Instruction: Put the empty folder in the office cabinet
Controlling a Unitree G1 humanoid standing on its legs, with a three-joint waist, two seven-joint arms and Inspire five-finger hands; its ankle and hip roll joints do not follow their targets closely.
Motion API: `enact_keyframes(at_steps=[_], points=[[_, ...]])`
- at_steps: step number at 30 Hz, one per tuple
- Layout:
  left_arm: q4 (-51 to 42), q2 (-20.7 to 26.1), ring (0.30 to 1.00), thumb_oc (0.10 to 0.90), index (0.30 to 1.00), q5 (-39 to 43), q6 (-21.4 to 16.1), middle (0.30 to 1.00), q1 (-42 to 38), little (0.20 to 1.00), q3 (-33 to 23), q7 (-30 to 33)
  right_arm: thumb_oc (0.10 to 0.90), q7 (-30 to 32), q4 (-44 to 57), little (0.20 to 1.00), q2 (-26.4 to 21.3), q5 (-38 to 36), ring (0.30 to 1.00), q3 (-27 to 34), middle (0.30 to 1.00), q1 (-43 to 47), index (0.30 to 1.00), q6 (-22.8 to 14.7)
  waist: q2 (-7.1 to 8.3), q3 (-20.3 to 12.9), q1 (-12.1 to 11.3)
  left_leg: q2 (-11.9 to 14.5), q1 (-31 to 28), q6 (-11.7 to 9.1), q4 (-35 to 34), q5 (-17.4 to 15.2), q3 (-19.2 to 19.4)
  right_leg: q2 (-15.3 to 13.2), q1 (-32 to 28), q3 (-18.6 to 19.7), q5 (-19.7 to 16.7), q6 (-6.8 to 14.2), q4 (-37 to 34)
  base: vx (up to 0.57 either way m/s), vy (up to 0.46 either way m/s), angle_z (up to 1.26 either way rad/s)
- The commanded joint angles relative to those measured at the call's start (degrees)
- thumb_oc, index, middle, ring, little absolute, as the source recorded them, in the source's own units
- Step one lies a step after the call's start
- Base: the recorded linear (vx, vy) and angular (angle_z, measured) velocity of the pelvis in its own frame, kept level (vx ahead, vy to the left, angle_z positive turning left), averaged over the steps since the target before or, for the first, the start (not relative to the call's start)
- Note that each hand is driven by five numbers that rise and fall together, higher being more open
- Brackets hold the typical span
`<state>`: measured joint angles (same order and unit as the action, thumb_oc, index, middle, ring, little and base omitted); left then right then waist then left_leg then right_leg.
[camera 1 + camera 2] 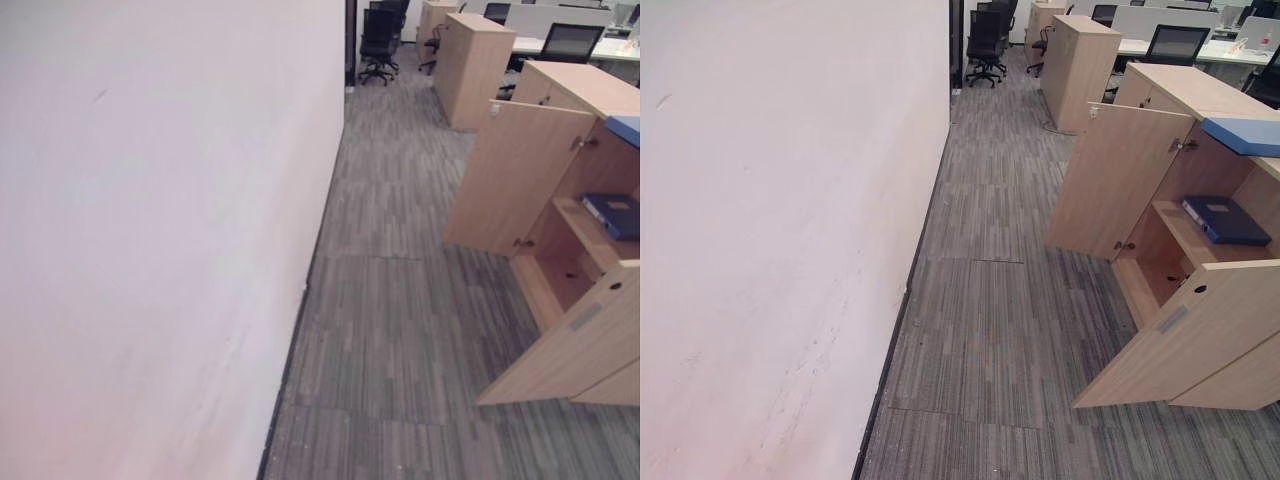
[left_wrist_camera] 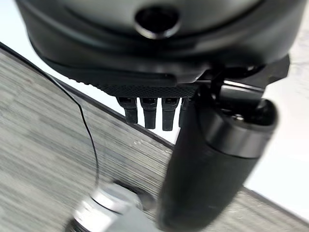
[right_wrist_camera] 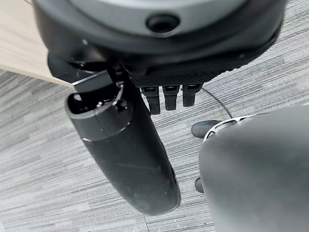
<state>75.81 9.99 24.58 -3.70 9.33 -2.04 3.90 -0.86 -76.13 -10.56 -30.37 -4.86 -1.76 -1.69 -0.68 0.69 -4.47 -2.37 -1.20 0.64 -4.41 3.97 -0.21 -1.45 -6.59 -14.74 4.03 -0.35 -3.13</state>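
We see a wooden office cabinet (image 1: 1200, 330) at the right of the head views, with both of its doors swung out over the grey striped carpet (image 1: 1010, 330). The far door (image 1: 1115, 180) stands open toward the aisle, and the near door (image 1: 1185, 345) juts out across the carpet in front of us, between us and the cabinet's interior. On the middle shelf (image 1: 1185, 235) a dark blue folder (image 1: 1225, 220) lies flat. A lighter blue folder (image 1: 1245, 135) lies on the cabinet's top, its edge overhanging the opening. We cannot tell from these views which of the two is the empty one.

A long white wall (image 1: 780, 240) runs along the left, with a dark skirting strip where it meets the carpet. Further down the aisle stand another tall wooden cabinet (image 1: 1077, 70), black swivel chairs (image 1: 987, 45) and desks (image 1: 1170, 45).

In the left wrist view our left hand (image 2: 159, 84) hangs over the carpet by the wall, its fingers (image 2: 149, 111) pointing loosely downward and the thumb straight, holding nothing. In the right wrist view our right hand (image 3: 159, 72) hangs likewise beside a wooden panel, fingers (image 3: 166, 99) relaxed, thumb straight, empty.
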Motion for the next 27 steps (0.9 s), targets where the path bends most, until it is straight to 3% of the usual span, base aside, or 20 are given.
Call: enact_keyframes(at_steps=[1, 7, 15, 27], points=[[3.37, -0.34, 0.900, 0.800, 0.900, 2.61, -1.04, 0.900, -3.06, 0.900, -1.90, -0.67, 0.800, -0.21, 2.14, 0.900, -1.16, 1.25, 0.900, -0.57, 0.900, 2.79, 0.900, -1.75, 1.92, 1.89, -0.08, 2.01, -4.45, -3.12, -0.59, -7.00, -3.96, -4.11, 1.13, -1.62, -4.86, 6.50, -1.87, 0.00, 0.000, 0.00], [2.46, -0.24, 0.900, 0.800, 0.900, 1.35, -1.68, 0.900, -3.09, 0.900, -1.18, -0.59, 0.800, -0.75, 1.74, 0.900, -1.62, 1.40, 0.900, -0.63, 0.900, 2.73, 0.900, -1.65, 1.94, 1.99, -0.15, 2.00, -4.61, -3.15, -0.59, -7.10, -4.10, -4.09, 0.92, -1.72, -4.66, 6.44, -1.87, 0.00, 0.000, 0.00], [3.60, -0.33, 0.900, 0.800, 0.900, 3.69, -0.53, 0.900, -2.94, 0.900, -1.05, -4.85, 0.800, -4.75, 0.63, 0.900, -2.34, -5.63, 0.900, 1.50, 0.900, 2.51, 0.900, -0.74, 1.71, 2.00, 0.34, 2.03, -4.76, -3.18, -0.59, -7.21, -3.80, -4.00, 0.94, -1.47, -4.67, 6.42, -1.87, 0.00, 0.000, 0.00], [2.84, -0.81, 0.900, 0.800, 0.900, 1.77, -0.69, 0.900, -2.84, 0.900, 1.03, -5.19, 0.800, -1.22, 1.06, 0.900, -2.54, 1.48, 0.900, 0.31, 0.900, 2.31, 0.900, -1.82, 1.54, 1.87, 0.59, 2.07, -4.91, -3.02, -0.59, -7.44, -3.85, -4.00, 0.81, -1.41, -4.57, 6.42, -1.87, 0.00, 0.000, 0.00]])
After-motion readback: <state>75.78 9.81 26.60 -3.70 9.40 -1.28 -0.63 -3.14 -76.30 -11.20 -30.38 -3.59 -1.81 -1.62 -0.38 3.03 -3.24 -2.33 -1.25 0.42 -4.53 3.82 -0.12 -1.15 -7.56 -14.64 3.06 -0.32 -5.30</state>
